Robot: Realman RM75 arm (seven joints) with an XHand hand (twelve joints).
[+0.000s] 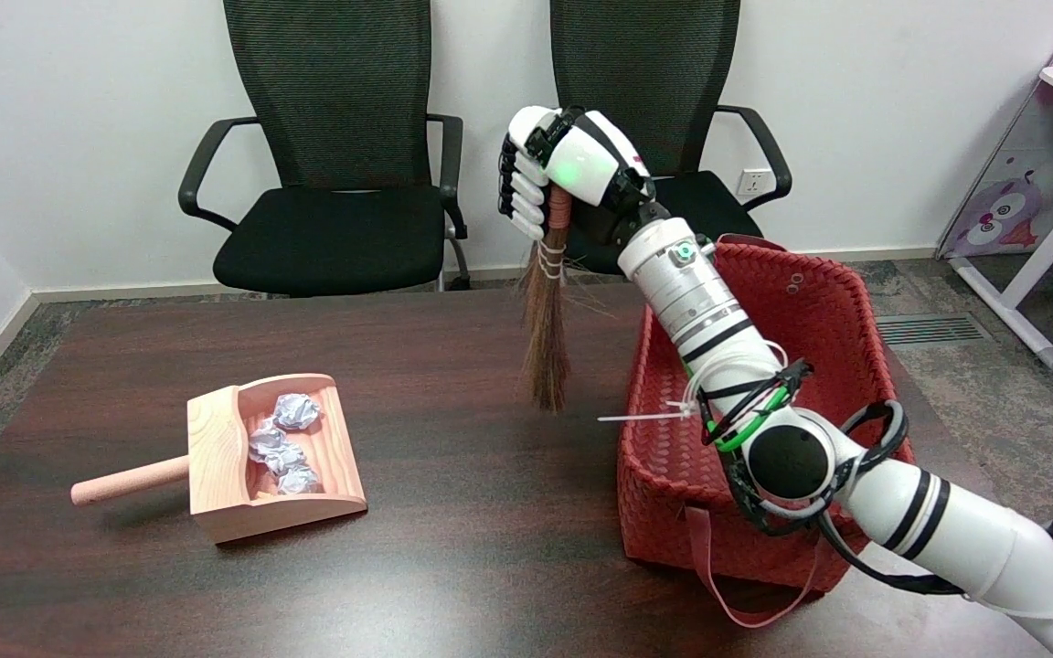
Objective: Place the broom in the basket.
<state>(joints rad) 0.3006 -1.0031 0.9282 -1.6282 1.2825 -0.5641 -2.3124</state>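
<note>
My right hand (563, 164) is raised high above the table and grips the handle of a small brown broom (547, 320). The broom hangs nearly upright, bristles down, its tip in the air above the dark table (453, 512). A red woven basket (819, 302) stands on the table's right side, just right of the broom. My right forearm crosses over the basket and hides part of its inside. The broom's bristles hang left of the basket's left wall, outside it.
A wooden dustpan (261, 457) with several crumpled paper balls (287, 439) lies on the table's left. Two black office chairs (335, 164) stand behind the table. A white stand (1038, 265) is at the far right on the floor.
</note>
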